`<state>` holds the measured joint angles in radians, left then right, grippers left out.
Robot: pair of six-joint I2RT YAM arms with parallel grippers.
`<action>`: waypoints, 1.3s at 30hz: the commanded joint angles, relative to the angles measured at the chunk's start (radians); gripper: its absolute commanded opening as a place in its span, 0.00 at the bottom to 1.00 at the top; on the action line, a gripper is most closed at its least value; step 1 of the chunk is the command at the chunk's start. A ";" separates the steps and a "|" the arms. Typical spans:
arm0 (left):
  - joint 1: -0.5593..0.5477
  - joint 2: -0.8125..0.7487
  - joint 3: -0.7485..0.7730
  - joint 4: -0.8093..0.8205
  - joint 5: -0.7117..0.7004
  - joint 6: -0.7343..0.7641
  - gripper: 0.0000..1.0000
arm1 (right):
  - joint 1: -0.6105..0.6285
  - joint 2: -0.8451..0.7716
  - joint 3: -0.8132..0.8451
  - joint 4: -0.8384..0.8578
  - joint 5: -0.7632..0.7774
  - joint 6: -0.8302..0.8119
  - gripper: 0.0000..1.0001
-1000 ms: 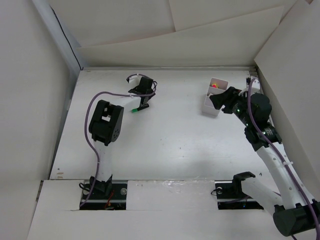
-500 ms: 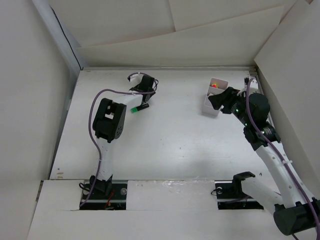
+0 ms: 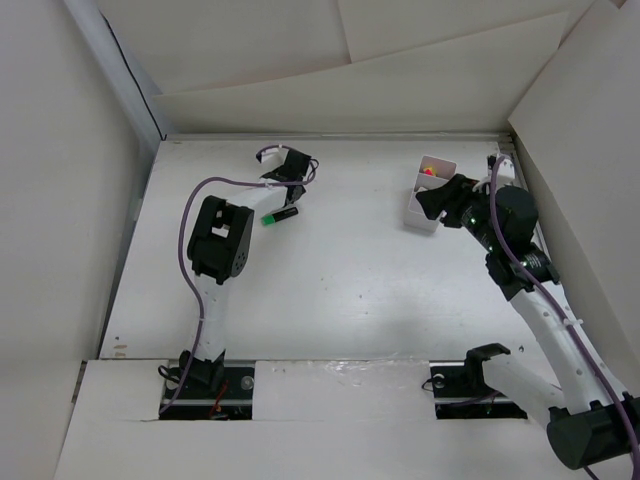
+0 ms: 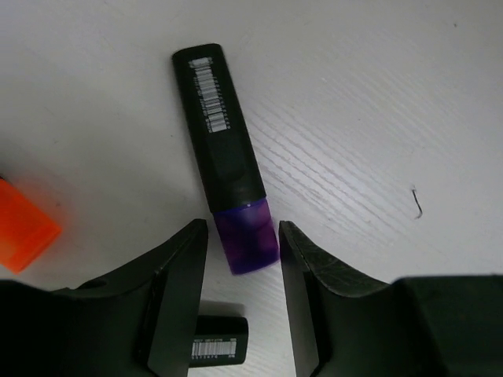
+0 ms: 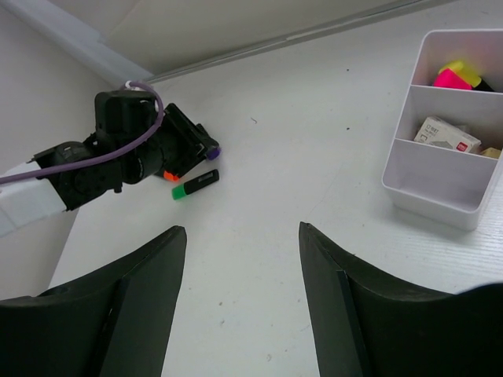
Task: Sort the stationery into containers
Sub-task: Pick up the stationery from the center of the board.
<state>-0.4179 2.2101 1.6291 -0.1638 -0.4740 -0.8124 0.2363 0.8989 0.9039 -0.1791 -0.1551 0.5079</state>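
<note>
Well, my left gripper (image 4: 240, 243) is spread around the purple end of a marker (image 4: 222, 149) lying on the table (image 4: 377, 94) — barcode sticker (image 4: 211, 94), digits too tiny. Right gripper (image 5: 240, 236) spread, near the box (image 5: 440, 192).

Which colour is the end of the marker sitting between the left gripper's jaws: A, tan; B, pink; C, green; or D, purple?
D: in the left wrist view the black marker has its purple end between the jaws of the left gripper, which stand apart on either side of it.
</note>
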 commanded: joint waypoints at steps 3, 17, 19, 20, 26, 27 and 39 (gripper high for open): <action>0.005 -0.004 0.003 -0.066 -0.035 0.028 0.38 | 0.006 -0.021 0.007 0.053 -0.004 -0.011 0.65; 0.005 0.014 0.029 -0.100 -0.003 0.084 0.46 | 0.006 -0.032 -0.002 0.053 -0.006 -0.011 0.66; 0.005 0.039 0.058 -0.109 -0.003 0.098 0.46 | 0.006 -0.032 -0.002 0.053 0.005 -0.011 0.66; 0.005 0.039 0.069 -0.118 -0.003 0.108 0.46 | 0.006 -0.032 -0.002 0.053 -0.007 -0.011 0.66; 0.005 0.066 0.112 -0.132 -0.012 0.117 0.41 | 0.006 -0.023 -0.002 0.053 -0.007 -0.011 0.68; 0.005 0.066 0.112 -0.132 -0.012 0.117 0.41 | 0.006 -0.023 -0.002 0.053 -0.018 -0.011 0.68; 0.005 -0.036 -0.027 -0.070 -0.021 0.117 0.06 | 0.006 0.000 -0.002 0.063 -0.015 -0.002 0.79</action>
<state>-0.4171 2.2410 1.6722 -0.2096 -0.4923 -0.6994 0.2363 0.8871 0.8997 -0.1707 -0.1581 0.5091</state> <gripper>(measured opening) 0.254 0.780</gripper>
